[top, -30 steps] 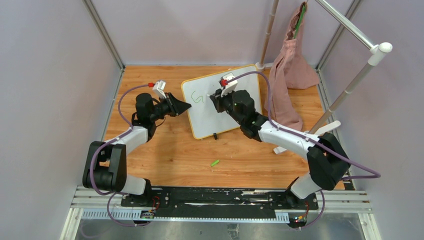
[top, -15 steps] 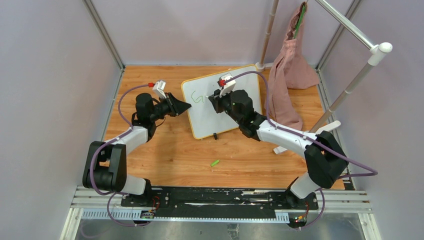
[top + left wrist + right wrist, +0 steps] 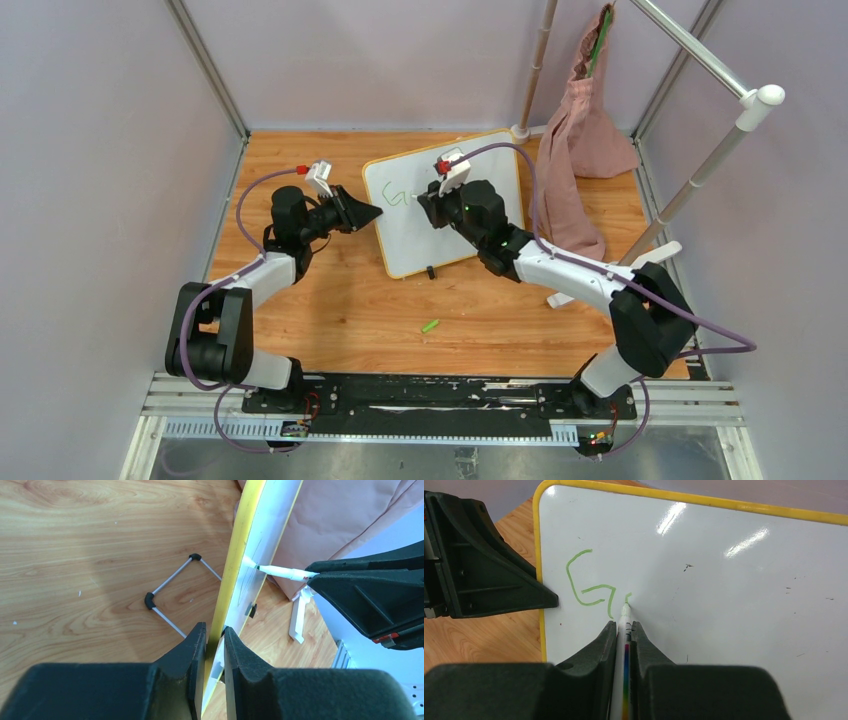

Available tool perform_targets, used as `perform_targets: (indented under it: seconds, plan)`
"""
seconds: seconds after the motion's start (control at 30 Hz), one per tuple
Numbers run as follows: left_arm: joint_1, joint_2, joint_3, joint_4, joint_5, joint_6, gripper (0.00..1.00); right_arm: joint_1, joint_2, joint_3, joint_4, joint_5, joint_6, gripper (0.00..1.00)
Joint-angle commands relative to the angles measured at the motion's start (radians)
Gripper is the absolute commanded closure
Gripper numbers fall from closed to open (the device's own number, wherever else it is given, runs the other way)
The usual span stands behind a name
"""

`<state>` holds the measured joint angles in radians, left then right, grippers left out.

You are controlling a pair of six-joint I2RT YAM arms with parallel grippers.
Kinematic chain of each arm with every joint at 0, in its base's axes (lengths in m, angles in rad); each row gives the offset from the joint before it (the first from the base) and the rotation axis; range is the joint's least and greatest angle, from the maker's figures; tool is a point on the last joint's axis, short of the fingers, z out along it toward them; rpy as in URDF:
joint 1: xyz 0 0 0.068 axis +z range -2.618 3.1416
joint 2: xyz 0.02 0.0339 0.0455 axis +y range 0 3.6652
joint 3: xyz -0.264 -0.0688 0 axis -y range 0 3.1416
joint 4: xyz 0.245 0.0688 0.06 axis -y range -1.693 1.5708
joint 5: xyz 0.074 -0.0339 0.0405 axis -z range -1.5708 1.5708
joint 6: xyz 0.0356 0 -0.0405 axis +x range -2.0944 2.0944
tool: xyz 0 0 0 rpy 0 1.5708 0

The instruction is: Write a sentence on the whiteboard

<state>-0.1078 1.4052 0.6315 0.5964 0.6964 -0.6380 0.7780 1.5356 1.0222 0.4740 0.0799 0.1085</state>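
Note:
The whiteboard [image 3: 430, 235], white with a yellow frame, stands tilted on the wooden table. A green "G" [image 3: 586, 587] is on its left part, with a short new green stroke [image 3: 627, 597] beside it. My left gripper [image 3: 374, 213] is shut on the board's left edge [image 3: 231, 580], one finger on each face. My right gripper [image 3: 424, 198] is shut on a white marker [image 3: 623, 645] with a rainbow stripe. The marker tip [image 3: 625, 607] touches the board just right of the "G". The marker also shows in the left wrist view [image 3: 282, 571].
A green marker cap [image 3: 430, 326] lies on the table in front of the board. A pink cloth [image 3: 575, 150] hangs from a white rack [image 3: 700, 170] at the back right. The board's wire stand [image 3: 172, 595] rests on the table behind it.
My right gripper has shifted slightly left with the marker, and a short new green stroke sits beside the "G". The left arm has not moved.

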Motion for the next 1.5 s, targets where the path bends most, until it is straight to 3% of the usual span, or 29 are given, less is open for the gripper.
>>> perform_targets:
  seconds: [0.0,1.47]
  plan:
    - [0.005,-0.019,0.015,0.026,0.006,0.004,1.0,-0.023,-0.027,-0.02,-0.038,0.032,-0.001,1.0]
    - [0.005,-0.019,0.015,0.031,0.012,0.0,1.0,-0.026,0.017,0.061,-0.023,-0.041,0.02,1.0]
